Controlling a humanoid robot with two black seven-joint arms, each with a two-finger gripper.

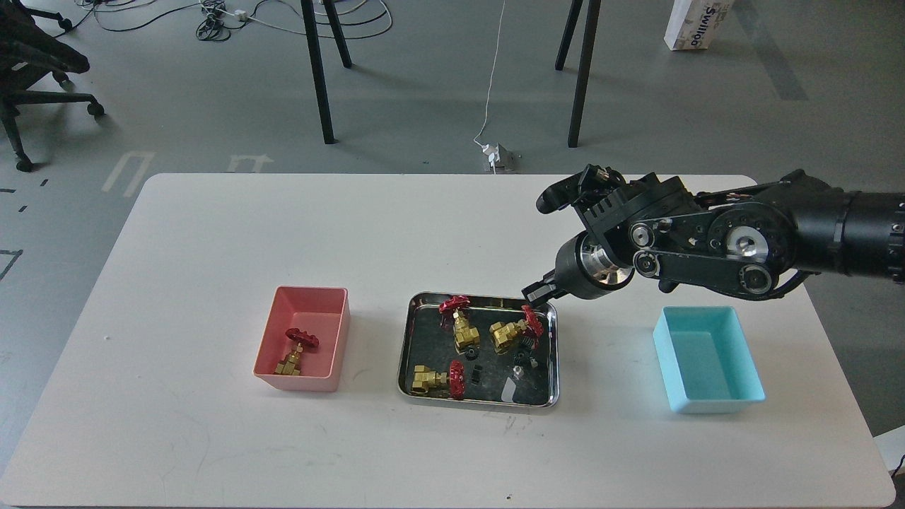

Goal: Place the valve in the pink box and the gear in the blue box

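Observation:
The pink box [295, 382] at centre left holds one brass valve [295, 352] with a red handwheel. The steel tray [478, 403] holds three more valves [461, 327] and a few tiny black gears [476, 375]. The blue box [714, 405] at the right looks empty. My right gripper [535, 293] hangs above the tray's far right corner, between the tray and the blue box. Its fingers are small and dark, and I cannot tell whether they hold anything. My left gripper is out of view.
The white table's far edge [452, 177] lies behind the arm. Black chair and table legs [318, 71] and cables stand on the floor beyond it. A small white reflection shows in the tray.

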